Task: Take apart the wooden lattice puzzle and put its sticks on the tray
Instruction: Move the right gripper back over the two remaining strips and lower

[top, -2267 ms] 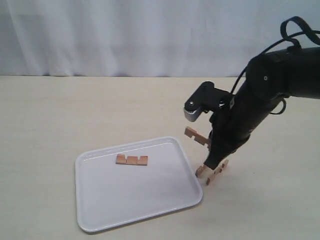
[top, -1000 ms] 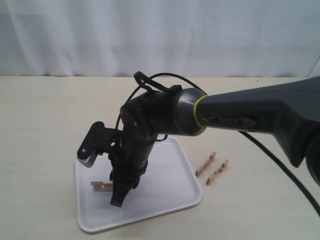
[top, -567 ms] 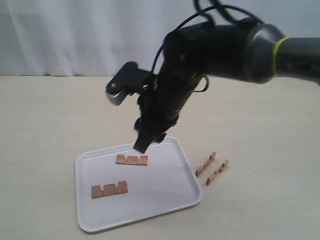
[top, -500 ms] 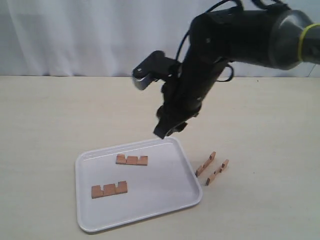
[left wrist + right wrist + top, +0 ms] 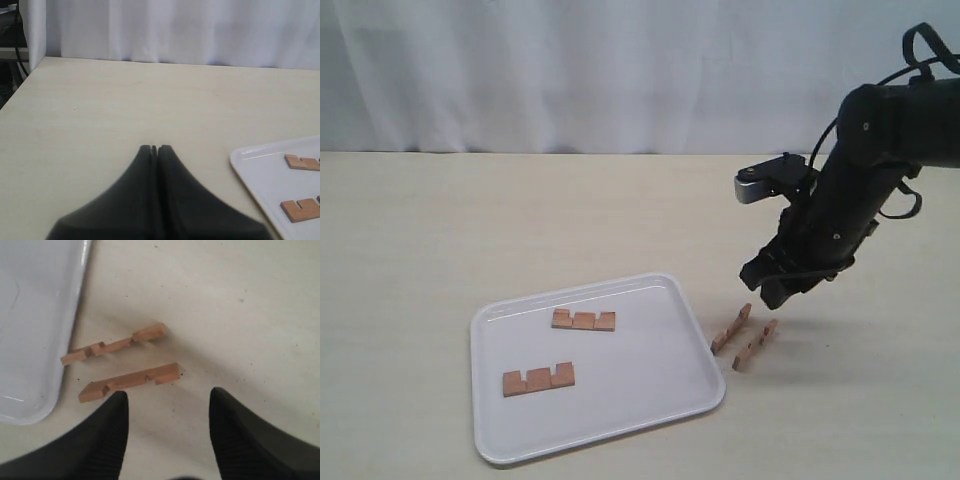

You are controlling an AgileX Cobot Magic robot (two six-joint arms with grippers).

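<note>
Two sticks (image 5: pixel 584 320) lie flat on the tray (image 5: pixel 650 370), one toward its far rim and the other (image 5: pixel 539 380) nearer the front left. They are well apart, with their notches showing. Two more sticks (image 5: pixel 731 328) lie on the desk (image 5: pixel 470 230) just beside the tray's right rim. They are side by side, roughly parallel and not touching, and the second (image 5: pixel 754 344) is the farther from the tray. No stick is crossed with another.

The right fingers (image 5: pixel 778 293) hang over the desk just behind the two loose sticks, pointing down and clear of the surface. The right wrist view shows them spread wide with nothing between them. Both sticks (image 5: pixel 114 345) (image 5: pixel 131 381) lie ahead of the tips, the closer one just off them, and the tray's rounded corner (image 5: pixel 35 315) sits beside the sticks' ends.

The left fingers (image 5: pixel 155 150) are pressed together and hold nothing. They are high over bare desk and apart from the tray. Their wrist view catches a corner of the tray (image 5: pixel 260 170) with the ends of its two sticks (image 5: pixel 302 162) (image 5: pixel 300 210). The left fingers do not show in the exterior view.
</note>
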